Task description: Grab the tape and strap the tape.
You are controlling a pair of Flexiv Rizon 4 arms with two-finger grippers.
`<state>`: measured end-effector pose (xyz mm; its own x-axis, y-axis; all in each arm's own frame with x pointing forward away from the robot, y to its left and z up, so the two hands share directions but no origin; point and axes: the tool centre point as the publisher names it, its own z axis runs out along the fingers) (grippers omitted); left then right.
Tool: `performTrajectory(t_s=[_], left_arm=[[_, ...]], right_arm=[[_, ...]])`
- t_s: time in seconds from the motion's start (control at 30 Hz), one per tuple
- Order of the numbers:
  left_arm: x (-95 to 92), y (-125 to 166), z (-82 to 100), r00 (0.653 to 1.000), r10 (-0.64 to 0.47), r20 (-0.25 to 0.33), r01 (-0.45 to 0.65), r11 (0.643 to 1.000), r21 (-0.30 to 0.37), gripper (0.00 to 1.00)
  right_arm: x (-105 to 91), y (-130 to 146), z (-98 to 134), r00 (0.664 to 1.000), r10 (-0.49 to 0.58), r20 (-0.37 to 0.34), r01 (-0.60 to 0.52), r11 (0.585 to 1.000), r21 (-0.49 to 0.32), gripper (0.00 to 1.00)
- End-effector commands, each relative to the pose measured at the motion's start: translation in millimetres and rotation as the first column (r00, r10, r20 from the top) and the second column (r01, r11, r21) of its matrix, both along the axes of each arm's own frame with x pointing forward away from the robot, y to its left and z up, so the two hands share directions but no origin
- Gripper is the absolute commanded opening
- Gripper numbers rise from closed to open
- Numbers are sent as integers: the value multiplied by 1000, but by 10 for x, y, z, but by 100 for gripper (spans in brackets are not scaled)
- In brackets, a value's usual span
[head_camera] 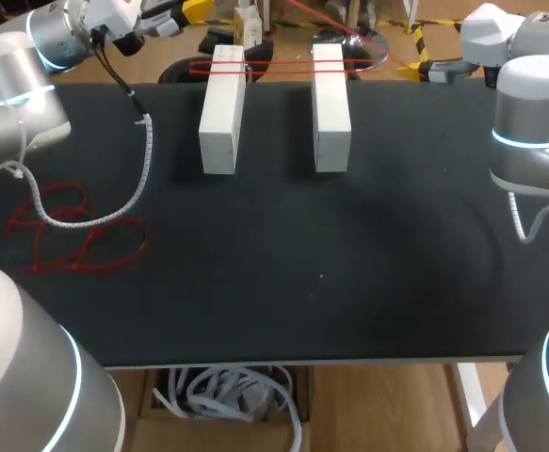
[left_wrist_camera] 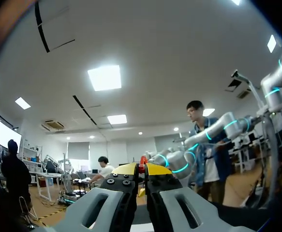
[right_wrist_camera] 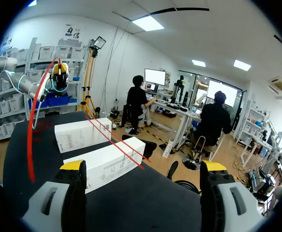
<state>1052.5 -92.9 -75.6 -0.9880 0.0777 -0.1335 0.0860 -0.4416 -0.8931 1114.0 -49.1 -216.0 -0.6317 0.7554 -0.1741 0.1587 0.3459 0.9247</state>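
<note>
Worktop [head_camera: 349,282] carried white blocks [head_camera: 222,122] at its far edge, red tape [head_camera: 283,66] stretched across them. Left gripper [left_wrist_camera: 141,168] pinched the tape; right gripper [right_wrist_camera: 141,169] gaped empty. A hard pull might topple the blocks.

L gripper [left_wrist_camera: 141,170]: low in the middle of the view, w/ its 2 ends pressed together.
Fingers [left_wrist_camera: 101,208]: 2 big grey ones, side by side, just a thin dark gap btwn them.
Yellow tips [left_wrist_camera: 125,169]: at the far end of the grey parts, squeezed close, almost no gap.
Tape [left_wrist_camera: 142,161]: red. Only a small bit shows, poking out btwn the 2 tips. Both tips touch it, one from each side.
Black plates [left_wrist_camera: 125,182]: right behind the yellow, w/ small round screws.
Rest of tape: can't tell where it goes.
</note>
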Motion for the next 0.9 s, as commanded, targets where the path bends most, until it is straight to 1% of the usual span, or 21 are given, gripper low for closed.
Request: performTrajectory(t_s=[0.03,0.5,0.53,0.6,0.63,0.67,0.7,0.73,0.77,0.9], left_arm=[[82,7,-45,999,-44,18,44,999,-6,0],[82,7,-45,999,-44,18,44,999,-6,0],[82,7,-45,999,-44,18,44,999,-6,0],[82,7,-45,999,-44,18,44,999,-6,0],[82,7,-45,999,-44,18,44,999,-6,0],[82,7,-45,999,-44,18,44,999,-6,0],[82,7,-45,999,-44,18,44,999,-6,0],[82,7,-45,999,-44,18,44,999,-6,0],[82,7,-45,999,-44,18,44,999,-6,0],[82,7,-45,999,-44,18,44,999,-6,0]], right_arm=[[2,-6,0,1000,2,0,-2,1000,1,100],[2,-6,0,1000,2,0,-2,1000,1,100],[-42,-16,34,1000,-18,-17,19,999,46,100],[-146,-50,92,998,-48,-34,52,992,112,100],[-223,-77,133,996,-75,-47,82,984,161,100],[-251,-91,154,995,-87,-55,96,978,187,100],[-326,-122,191,991,-118,-69,131,963,235,100],[-344,-135,206,988,-131,-78,146,957,250,100],[-413,-170,231,982,-160,-96,181,943,281,100],[-582,-278,281,969,-217,-119,245,910,334,100]])
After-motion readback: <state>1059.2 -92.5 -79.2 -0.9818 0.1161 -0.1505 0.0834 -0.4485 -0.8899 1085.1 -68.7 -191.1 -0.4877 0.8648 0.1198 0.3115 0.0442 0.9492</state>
